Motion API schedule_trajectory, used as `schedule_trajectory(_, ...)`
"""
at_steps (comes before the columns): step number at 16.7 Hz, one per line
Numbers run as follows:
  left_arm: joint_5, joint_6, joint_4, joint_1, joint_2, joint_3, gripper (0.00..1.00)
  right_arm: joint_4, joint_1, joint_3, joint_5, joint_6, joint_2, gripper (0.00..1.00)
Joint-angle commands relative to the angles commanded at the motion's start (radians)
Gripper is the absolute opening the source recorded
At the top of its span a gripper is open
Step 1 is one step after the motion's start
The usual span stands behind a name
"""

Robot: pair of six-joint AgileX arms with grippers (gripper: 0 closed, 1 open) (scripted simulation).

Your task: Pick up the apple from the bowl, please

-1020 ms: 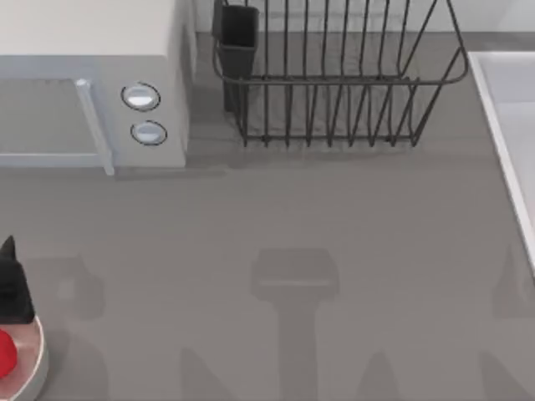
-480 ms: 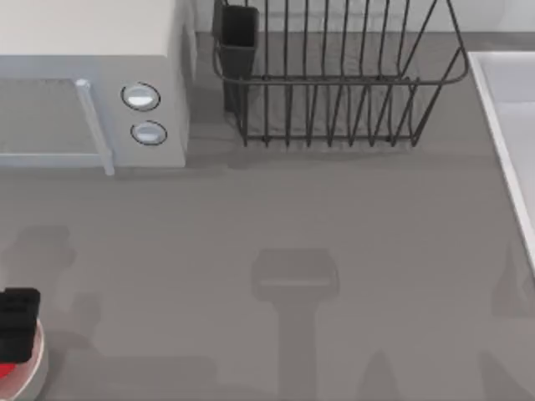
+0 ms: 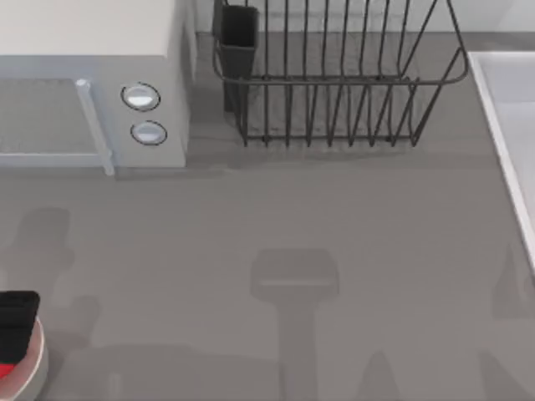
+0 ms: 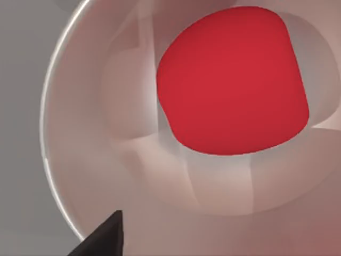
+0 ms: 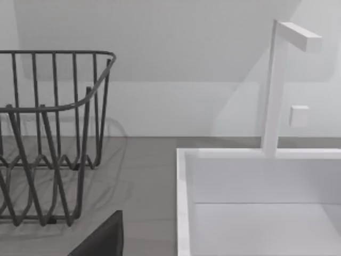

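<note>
Jaws, left gripper (image 3: 15, 322): state cannot be told; in the top view it is a dark block cut by the left edge, above the bowl, and the left wrist view gives a single dark fingertip (image 4: 104, 239) at the bowl's rim. Jaws, right gripper: likewise cannot be told; one dark fingertip (image 5: 101, 239) juts into the right wrist view, facing the sink and rack.

Table (image 3: 334, 234): grey, plain.

Microwave (image 3: 92, 75): rear left of the table, cut off at the top and left edges; two round knobs on its front.

Sink (image 5: 256, 213): white, at the table's right edge, partly out of frame; an upright white tap rises behind it.

Dish rack (image 3: 334, 75): dark wire, rear centre, its top cropped; dark cup holder at its left end.

Bowl (image 3: 33, 363): off-white, front-left corner, mostly cut off and partly covered by the left gripper.

Apple (image 4: 232, 80): red, lying inside the bowl; a mere sliver in the top view beneath the gripper.
</note>
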Motion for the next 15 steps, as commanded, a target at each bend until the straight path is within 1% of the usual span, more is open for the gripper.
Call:
schedule_trajectory(3, 0.000, 0.000, 0.006, -0.003, -0.002, -0.006, 1.00, 0.000, 0.000, 0.000, 0.000, 0.000, 0.000, 1.00)
schedule_trajectory(5, 0.000, 0.000, 0.042, -0.002, 0.014, -0.035, 1.00, 0.000, 0.000, 0.000, 0.000, 0.000, 0.000, 1.00)
schedule_trajectory(7, 0.000, 0.002, 0.121, 0.000, 0.045, -0.082, 1.00, 0.000, 0.000, 0.000, 0.000, 0.000, 0.000, 1.00)
schedule_trajectory(11, -0.001, 0.005, 0.332, 0.003, 0.117, -0.193, 1.00, 0.000, 0.000, 0.000, 0.000, 0.000, 0.000, 1.00)
schedule_trajectory(13, -0.001, 0.006, 0.387, 0.004, 0.145, -0.235, 1.00, 0.000, 0.000, 0.000, 0.000, 0.000, 0.000, 1.00)
schedule_trajectory(15, -0.001, 0.007, 0.401, 0.005, 0.154, -0.247, 1.00, 0.000, 0.000, 0.000, 0.000, 0.000, 0.000, 1.00)
